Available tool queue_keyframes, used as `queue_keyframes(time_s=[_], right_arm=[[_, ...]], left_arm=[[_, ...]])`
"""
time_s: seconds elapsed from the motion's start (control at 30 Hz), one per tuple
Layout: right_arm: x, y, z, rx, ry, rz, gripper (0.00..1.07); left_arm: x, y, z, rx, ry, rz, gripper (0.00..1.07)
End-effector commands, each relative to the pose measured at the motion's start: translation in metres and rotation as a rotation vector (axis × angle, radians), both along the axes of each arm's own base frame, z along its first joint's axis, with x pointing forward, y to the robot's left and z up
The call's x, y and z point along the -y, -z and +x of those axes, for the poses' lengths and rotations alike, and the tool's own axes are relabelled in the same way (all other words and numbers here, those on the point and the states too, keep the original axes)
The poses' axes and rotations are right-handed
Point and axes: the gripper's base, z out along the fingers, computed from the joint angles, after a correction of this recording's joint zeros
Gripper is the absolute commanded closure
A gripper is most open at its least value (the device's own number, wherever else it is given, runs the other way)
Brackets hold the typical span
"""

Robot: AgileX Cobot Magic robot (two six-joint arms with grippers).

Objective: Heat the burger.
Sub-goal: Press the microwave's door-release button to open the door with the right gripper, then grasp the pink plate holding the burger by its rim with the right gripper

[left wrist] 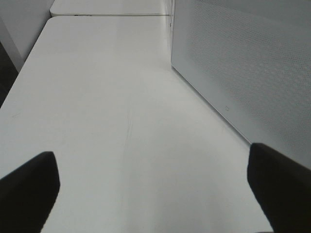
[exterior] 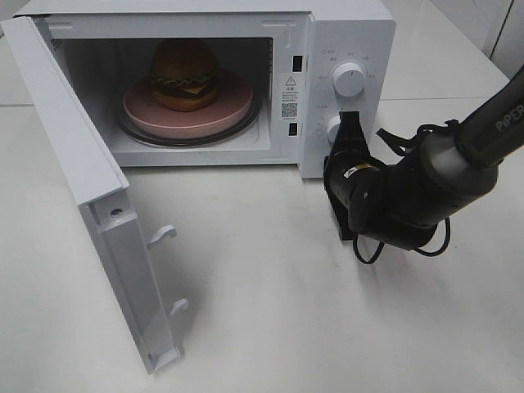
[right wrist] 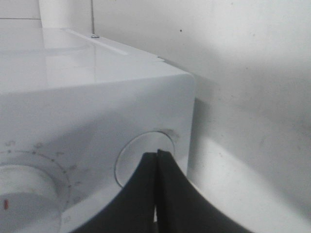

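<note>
The burger point(exterior: 184, 72) already sits inside the microwave point(exterior: 352, 33), left of the closed right claw point(exterior: 351, 120) at the lower knob point(exterior: 332, 125); door point(exterior: 82, 155) open, heating apparently pending.

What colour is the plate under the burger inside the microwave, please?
Pink. The plate shows best in the exterior high view.

The burger point(exterior: 185, 75), golden-bunned with lettuce and cheese, sits upright inside the open microwave point(exterior: 344, 49).
</note>
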Motion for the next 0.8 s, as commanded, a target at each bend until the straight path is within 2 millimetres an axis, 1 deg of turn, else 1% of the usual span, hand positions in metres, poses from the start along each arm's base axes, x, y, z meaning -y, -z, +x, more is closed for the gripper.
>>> queue_keyframes(time_s=[0.03, 0.2, 0.27, 0.3, 0.33, 0.37, 0.43, 0.47, 0.5, 0.57, 0.6, 0.63, 0.67, 0.7, 0.73, 0.77, 0.8], right_arm=[[0.003, -0.005, -0.004, -0.015, -0.031, -0.024, 1.07], [0.007, -0.014, -0.013, -0.021, -0.063, -0.058, 1.07], [0.008, -0.021, -0.02, -0.031, -0.121, -0.086, 1.07], [0.008, -0.021, -0.02, -0.031, -0.121, -0.086, 1.07], [0.008, -0.027, -0.024, -0.04, -0.164, -0.106, 1.07], [0.008, -0.027, -0.024, -0.04, -0.164, -0.106, 1.07], [0.008, -0.035, -0.032, -0.068, -0.237, -0.146, 1.07], [0.008, -0.035, -0.032, -0.068, -0.237, -0.146, 1.07], [0.008, -0.04, -0.037, -0.092, -0.291, -0.182, 1.07], [0.009, -0.043, -0.039, -0.105, -0.323, -0.204, 1.07], [0.008, -0.05, -0.044, -0.122, -0.387, -0.241, 1.07], [0.008, -0.05, -0.044, -0.122, -0.387, -0.241, 1.07], [0.009, -0.058, -0.047, -0.135, -0.445, -0.281, 1.07], [0.009, -0.058, -0.047, -0.135, -0.445, -0.281, 1.07], [0.009, -0.06, -0.048, -0.145, -0.482, -0.306, 1.07], [0.008, -0.066, -0.053, -0.153, -0.555, -0.358, 1.07], [0.008, -0.066, -0.053, -0.153, -0.555, -0.358, 1.07]], left_arm=[[0.0, 0.0, -0.002, 0.032, -0.003, -0.001, 0.07], [0.0, 0.0, -0.002, 0.032, -0.003, -0.001, 0.07], [0.0, 0.0, -0.002, 0.032, -0.003, -0.001, 0.07], [0.0, 0.0, -0.002, 0.032, -0.003, -0.001, 0.07], [0.0, 0.0, -0.002, 0.032, -0.003, -0.001, 0.07], [0.0, 0.0, -0.002, 0.032, -0.003, -0.001, 0.07], [0.0, 0.0, -0.002, 0.032, -0.003, -0.001, 0.07], [0.0, 0.0, -0.002, 0.032, -0.003, -0.001, 0.07], [0.0, 0.0, -0.002, 0.032, -0.003, -0.001, 0.07], [0.0, 0.0, -0.002, 0.032, -0.003, -0.001, 0.07], [0.0, 0.0, -0.002, 0.032, -0.003, -0.001, 0.07], [0.0, 0.0, -0.002, 0.032, -0.003, -0.001, 0.07], [0.0, 0.0, -0.002, 0.032, -0.003, -0.001, 0.07], [0.0, 0.0, -0.002, 0.032, -0.003, -0.001, 0.07], [0.0, 0.0, -0.002, 0.032, -0.003, -0.001, 0.07], [0.0, 0.0, -0.002, 0.032, -0.003, -0.001, 0.07], [0.0, 0.0, -0.002, 0.032, -0.003, -0.001, 0.07]])
